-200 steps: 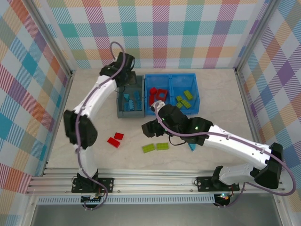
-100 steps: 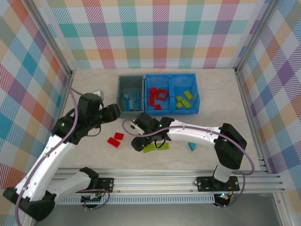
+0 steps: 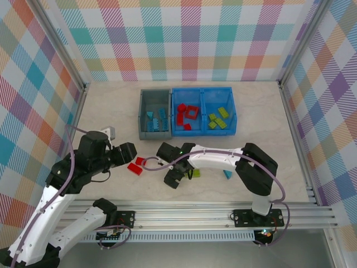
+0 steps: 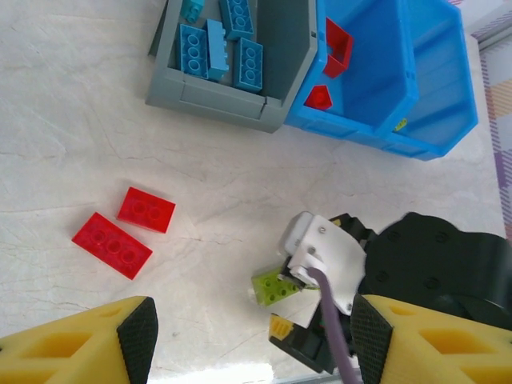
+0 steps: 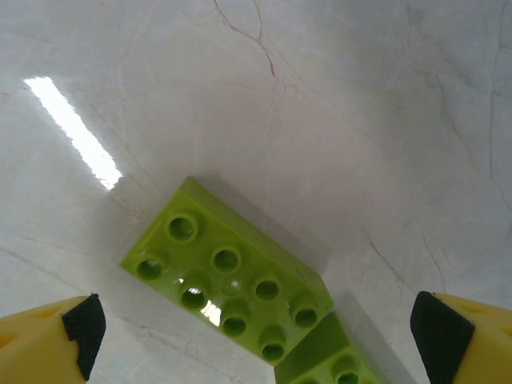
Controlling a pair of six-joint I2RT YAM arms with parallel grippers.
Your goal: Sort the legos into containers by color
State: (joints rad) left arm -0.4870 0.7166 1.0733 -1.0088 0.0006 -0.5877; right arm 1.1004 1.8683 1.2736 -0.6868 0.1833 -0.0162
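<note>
Two lime green legos (image 5: 228,280) (image 5: 336,362) lie side by side on the table. My right gripper (image 5: 256,336) hangs open just above them, one finger on each side of the nearer one; from above, the right gripper (image 3: 174,180) hides part of the green pair (image 3: 193,173). Two red legos (image 4: 146,210) (image 4: 112,245) lie left of centre. My left gripper (image 4: 252,352) is open and holds nothing, just left of the red legos (image 3: 135,165). A blue wedge (image 3: 227,174) lies to the right. The grey bin (image 3: 154,133) holds blue legos. The blue bin (image 3: 203,132) holds red legos on its left and green on its right.
The two arms are close together near the table's front middle, and the right wrist (image 4: 328,256) shows in the left wrist view. An aluminium rail (image 3: 184,209) runs along the near edge. Checked walls close in the left, back and right sides.
The left arm swung from the grey bin down to the red legos. The right gripper moved down over the green legos and opened wider.
</note>
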